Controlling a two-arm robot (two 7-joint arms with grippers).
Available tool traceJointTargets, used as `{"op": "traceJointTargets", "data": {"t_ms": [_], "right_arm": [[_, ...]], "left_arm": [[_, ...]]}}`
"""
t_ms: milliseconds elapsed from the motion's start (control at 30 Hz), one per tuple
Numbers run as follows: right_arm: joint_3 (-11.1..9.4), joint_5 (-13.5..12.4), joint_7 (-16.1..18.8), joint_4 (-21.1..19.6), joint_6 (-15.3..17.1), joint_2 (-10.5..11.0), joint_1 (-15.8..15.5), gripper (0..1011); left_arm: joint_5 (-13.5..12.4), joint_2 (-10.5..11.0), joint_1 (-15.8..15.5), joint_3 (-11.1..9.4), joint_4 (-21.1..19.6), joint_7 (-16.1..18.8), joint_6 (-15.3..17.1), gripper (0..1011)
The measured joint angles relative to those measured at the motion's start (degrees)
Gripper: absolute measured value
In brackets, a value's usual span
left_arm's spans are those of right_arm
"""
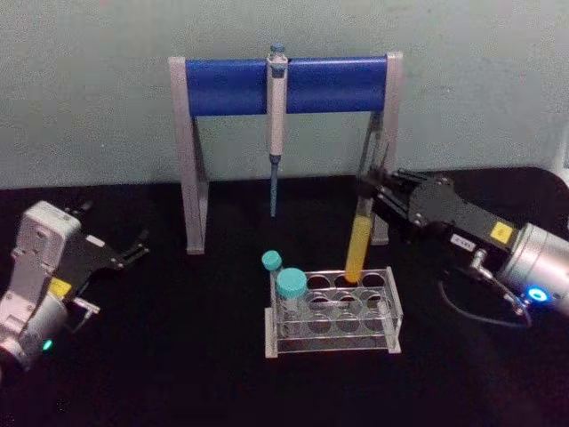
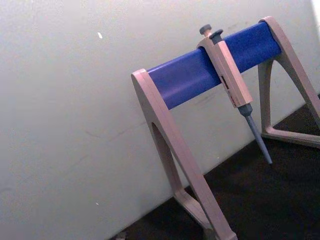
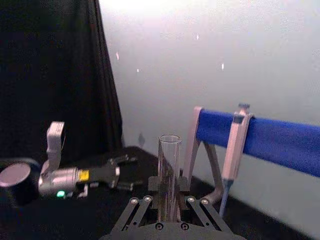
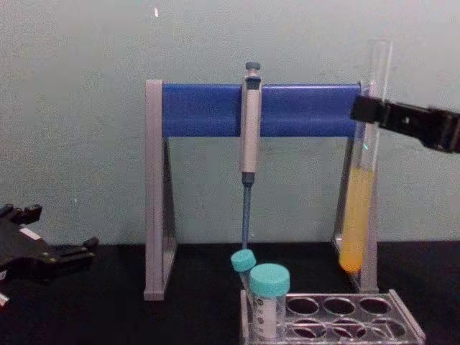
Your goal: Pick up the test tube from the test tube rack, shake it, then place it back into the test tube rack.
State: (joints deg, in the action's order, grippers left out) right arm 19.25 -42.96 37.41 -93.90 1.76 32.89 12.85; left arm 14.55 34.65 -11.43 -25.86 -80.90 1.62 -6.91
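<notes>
Nearest you, the low clear plastic rack point(image 1: 331, 343) sits on the black tabletop point(image 1: 160, 356). Its top plate has rows of round holes, and two short teal-capped tubes point(image 1: 291, 286) stand at its left end. Just above the back row, your right gripper point(image 1: 366, 189) is clamped on the upper part of the test tube point(image 4: 357, 215), a long, slim glass tube with a round bottom, no cap, and yellow-orange liquid in its lower part. In the chest view its bottom hangs clear above the rack. Off to your left, the left gripper point(image 1: 120, 253) sits parked low, fingers spread with nothing between them. Farther back, a grey pipette point(image 1: 276, 124) hangs from the blue bar of a tall grey stand point(image 1: 191, 160) in front of the pale wall. As I judge the risks, smooth glass can slip between hard fingers, and an uncapped tube will spill if you shake it wide or tip it. A swing backward could strike the stand's right leg close behind the tube. A misaligned descent would knock the round bottom on the plate instead of into a hole.
</notes>
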Motion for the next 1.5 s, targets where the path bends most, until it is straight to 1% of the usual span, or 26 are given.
{"op": "traceJointTargets", "data": {"t_ms": [67,100,133,167,233,267,367,467,500,533,600,667,700,767,800,833,867,900,933,1033,1133,1333,1367,1433,1500], "right_arm": [[0.11,0.0,-0.3,-0.9,0.82,1.13,-0.38,230],[0.22,0.33,-1.14,-1.75,1.7,2.33,-0.72,230],[0.29,0.72,-1.66,-2.19,2.06,2.88,-0.86,230],[0.35,1.56,-2.88,-3.14,2.55,4.02,-1.17,232],[0.41,2.53,-4.21,-3.87,2.76,4.89,-1.38,232],[0.44,3.86,-5.65,-4.46,2.78,5.55,-1.51,230],[0.42,5.55,-7.37,-4.99,2.66,6.07,-1.56,232],[0.43,7.38,-8.61,-4.62,2.28,5.91,-0.82,230],[0.43,7.38,-8.61,-4.62,2.28,5.91,-0.82,230],[0.52,8.12,-8.89,-4.18,2.05,5.63,-0.34,230],[0.6,8.71,-9.02,-3.63,1.74,5.18,0.22,232],[0.76,9.41,-9.05,-2.54,0.97,4.21,1.05,230],[0.85,9.8,-9.06,-1.58,0.3,3.4,1.59,232],[0.93,10.01,-9.02,-0.75,-0.38,2.55,2.08,232],[0.99,10.13,-8.95,0.28,-1.0,1.66,2.6,230],[1.01,10.13,-8.85,0.77,-1.33,1.2,2.86,230],[1.03,10.1,-8.7,1.12,-1.53,0.81,3.06,232],[1.1,9.86,-8.26,2.04,-2.09,-0.04,3.52,230],[1.1,9.86,-8.26,2.04,-2.09,-0.04,3.52,230],[1.35,8.47,-6.39,3.8,-3.13,-1.8,4.47,230],[1.67,6.83,-4.59,4.67,-3.4,-2.62,4.82,230],[2.33,2.89,-1.04,5.24,-3.18,-3.1,5.0,232],[2.48,1.74,0.0,5.25,-3.02,-2.98,4.99,232],[2.6,0.69,0.98,5.17,-2.8,-2.72,4.89,230],[2.76,-0.64,2.14,4.69,-2.36,-2.03,4.57,230]], "left_arm": [[0.0,0.0,0.0,0.0,0.0,0.0,0.0,1001],[0.0,0.0,0.0,0.0,0.0,0.0,0.0,1001],[0.0,0.0,0.0,0.0,0.0,0.0,0.0,1001],[0.0,0.0,0.0,0.0,0.0,0.0,0.0,1001],[0.0,0.0,0.0,0.0,0.0,0.0,0.0,1001],[0.0,0.0,0.0,0.0,0.0,0.0,0.0,1001],[0.0,0.0,0.0,0.0,0.0,0.0,0.0,1001],[0.0,0.0,0.0,0.0,0.0,0.0,0.0,1001],[0.0,0.0,0.0,0.0,0.0,0.0,0.0,1001],[0.0,0.0,0.0,0.0,0.0,0.0,0.0,1001],[0.0,0.0,0.0,0.0,0.0,0.0,0.0,1001],[0.0,0.0,0.0,0.0,0.0,0.0,0.0,1001],[0.0,0.0,0.0,0.0,0.0,0.0,0.0,1001],[0.0,0.0,0.0,0.0,0.0,0.0,0.0,1001],[0.0,0.0,0.0,0.0,0.0,0.0,0.0,1001],[0.0,0.0,0.0,0.0,0.0,0.0,0.0,1001],[0.0,0.0,0.0,0.0,0.0,0.0,0.0,1001],[0.0,0.0,0.0,0.0,0.0,0.0,0.0,1001],[0.0,0.0,0.0,0.0,0.0,0.0,0.0,1001],[0.0,0.0,0.0,0.0,0.0,0.0,0.0,1001],[0.0,0.0,0.0,0.0,0.0,0.0,0.0,1001],[0.0,0.0,0.0,0.0,0.0,0.0,0.0,1001],[0.0,0.0,0.0,0.0,0.0,0.0,0.0,1001],[0.0,0.0,0.0,0.0,0.0,0.0,0.0,1001],[0.0,0.0,0.0,0.0,0.0,0.0,0.0,1001]]}}
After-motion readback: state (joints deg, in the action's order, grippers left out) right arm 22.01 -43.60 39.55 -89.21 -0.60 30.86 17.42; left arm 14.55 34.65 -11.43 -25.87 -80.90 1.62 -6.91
